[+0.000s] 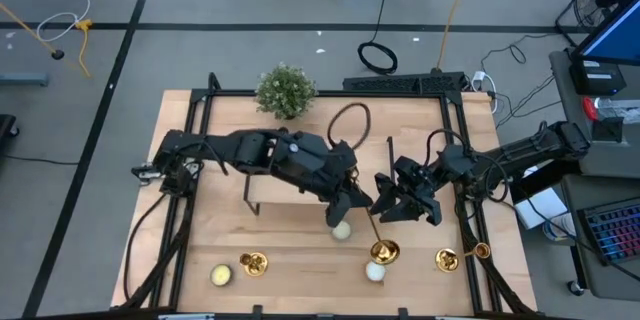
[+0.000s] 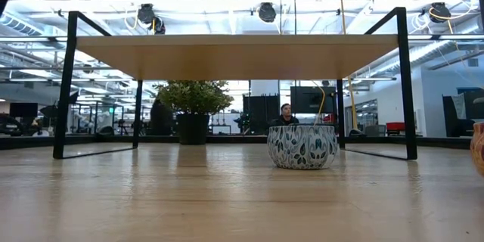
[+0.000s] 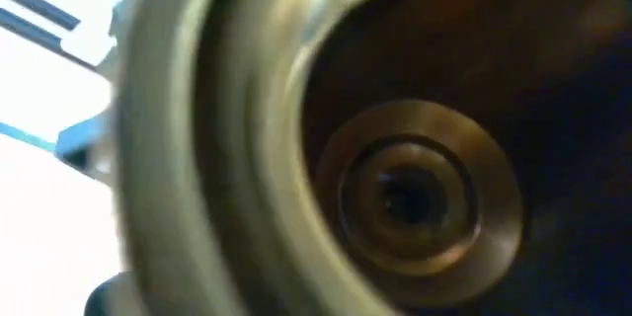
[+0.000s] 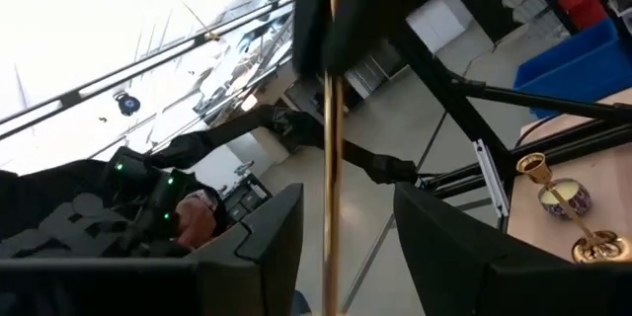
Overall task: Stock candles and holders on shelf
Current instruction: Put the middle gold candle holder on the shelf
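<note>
- Arms both reach in toward the middle of the table (image 1: 300,260). The left arm stretches high from the left edge, and the right arm bends in from the right edge.
- The left pincer (image 1: 358,203) is closed at the top end of a tilted holder (image 1: 383,250) and seems to grip it there. Its wrist camera is filled by the holder's round, polished gold metal with ringed steps.
- The right pincer (image 1: 398,208) hangs just beside it. Its dark fingers (image 4: 267,247) stand apart on either side of the thin gold stem, not clamped.
- The tilted holder is held in the air with its flared base toward the front edge, right of centre.
- The shelf (image 2: 234,54), a flat light-wood board on thin black legs, stands at mid-table, largely under the left arm.
- A second holder (image 1: 253,263) stands upright near the front left corner, with a squat yellowish candle (image 1: 221,275) just beside it.
- A third holder (image 1: 462,255) stands upright near the front right corner.
- A pale candle (image 1: 342,230) sits just left of the tilted holder, and a white candle (image 1: 375,271) sits below it, toward the front edge.
- A bushy green plant (image 1: 285,90) stands at the back edge.
</note>
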`<action>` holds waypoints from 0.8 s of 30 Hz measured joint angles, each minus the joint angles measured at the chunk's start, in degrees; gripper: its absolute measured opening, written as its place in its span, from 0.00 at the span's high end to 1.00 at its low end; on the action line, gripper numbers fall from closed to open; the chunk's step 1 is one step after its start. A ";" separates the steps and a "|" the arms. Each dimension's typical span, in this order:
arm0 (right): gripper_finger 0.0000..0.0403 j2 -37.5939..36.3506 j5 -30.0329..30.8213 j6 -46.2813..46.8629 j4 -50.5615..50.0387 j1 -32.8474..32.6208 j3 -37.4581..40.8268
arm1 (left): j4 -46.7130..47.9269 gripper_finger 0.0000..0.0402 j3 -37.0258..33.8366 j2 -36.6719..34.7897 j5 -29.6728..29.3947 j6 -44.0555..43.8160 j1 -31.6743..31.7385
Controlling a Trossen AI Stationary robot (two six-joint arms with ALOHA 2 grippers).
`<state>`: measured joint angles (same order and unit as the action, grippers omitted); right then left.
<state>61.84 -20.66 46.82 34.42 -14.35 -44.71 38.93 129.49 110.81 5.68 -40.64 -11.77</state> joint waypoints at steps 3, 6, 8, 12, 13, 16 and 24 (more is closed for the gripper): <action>0.61 0.43 1.19 0.01 0.35 0.00 -0.02 | -0.86 0.96 -0.13 1.32 1.56 -0.04 0.40; 0.61 1.32 1.13 0.40 1.75 0.00 -0.02 | -2.16 0.96 -0.13 2.40 1.92 -0.05 0.62; 0.61 1.46 0.89 0.59 1.38 -0.22 -0.02 | -4.00 0.96 -0.06 2.97 2.40 -0.04 1.07; 0.61 1.90 0.98 0.71 1.60 -0.92 -0.02 | -3.32 0.96 -0.11 3.14 3.47 0.08 1.82; 0.61 1.90 1.05 0.75 1.63 -1.14 -0.02 | -3.49 0.96 -0.05 3.14 3.43 0.11 1.94; 0.62 1.88 1.09 0.73 1.79 -1.25 -0.02 | -3.20 0.96 -0.04 3.14 3.46 0.13 2.08; 0.76 1.88 1.09 0.56 1.76 -1.25 -0.02 | -2.01 0.96 -0.06 3.18 4.41 0.48 1.96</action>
<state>63.72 -19.57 47.38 36.18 -15.59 -44.73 36.92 129.43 113.99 10.09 -40.16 -9.81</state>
